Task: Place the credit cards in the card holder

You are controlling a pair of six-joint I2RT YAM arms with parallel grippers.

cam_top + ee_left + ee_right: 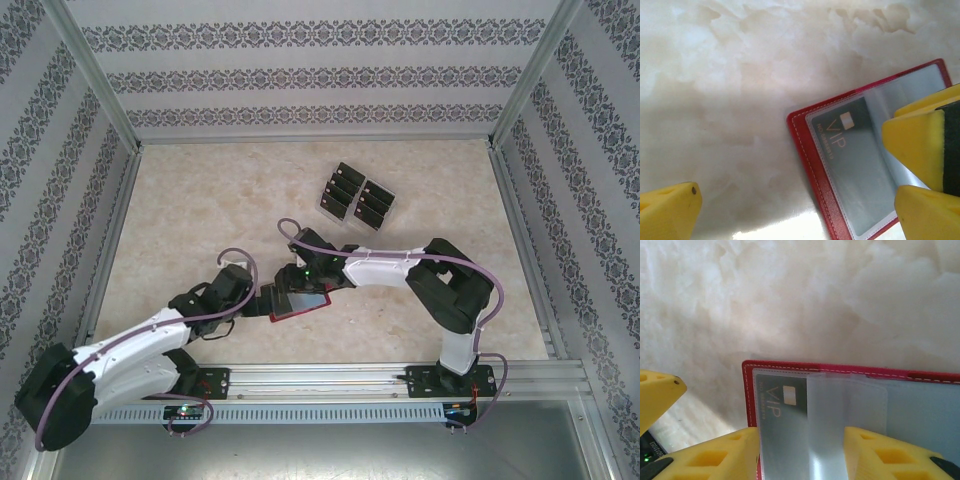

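Low, left tool (797,215) gapes over wallet (807,160) edge; right tool (802,452) straddles card (772,412).

Left arm (130,345) extended, jaws wide, right arm (385,265) folded leftward, jaws half-closed

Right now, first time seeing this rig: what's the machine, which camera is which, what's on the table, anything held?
Two robot arms are bolted at the table's near edge. The wide picture looks down from above and behind them. The two close-ups come from a camera on each wrist, with yellow fingers in view. On the table lie an open red wallet and, farther back, a clear stand holding black cards. The left tool is wide open at the wallet's edge. The right tool straddles a dark VIP card in the wallet's clear pocket; whether it pinches it is unclear.
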